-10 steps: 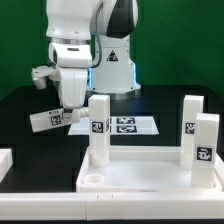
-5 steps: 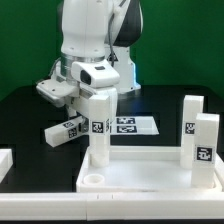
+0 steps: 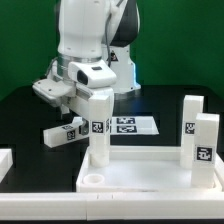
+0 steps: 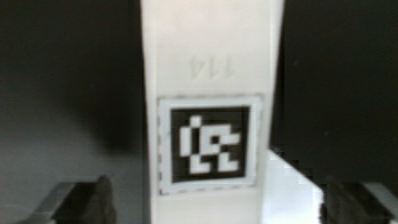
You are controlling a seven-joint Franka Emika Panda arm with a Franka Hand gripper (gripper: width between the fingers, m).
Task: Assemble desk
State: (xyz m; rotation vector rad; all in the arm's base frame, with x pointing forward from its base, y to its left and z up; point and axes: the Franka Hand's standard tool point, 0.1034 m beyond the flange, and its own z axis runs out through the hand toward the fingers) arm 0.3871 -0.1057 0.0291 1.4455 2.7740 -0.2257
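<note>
Three leg blocks upright in the rimmed white model desk top (image 3: 140,172), near centre of the black desk (image 3: 25,125): left leg block (image 3: 98,125) at the far left corner, far right leg block (image 3: 191,118) and near right leg block (image 3: 206,148) along the right edge. Fourth leg block (image 3: 65,132) (image 4: 214,90) lying flat on the black desk, left of the desk top, tag facing up. Directly above it, pincer (image 3: 62,112) (image 4: 217,205) spread wide, fingers (image 4: 80,203) either side of the lying block with dark gaps between, gripping nothing. Marker board (image 3: 128,125) flat behind the left leg block.
</note>
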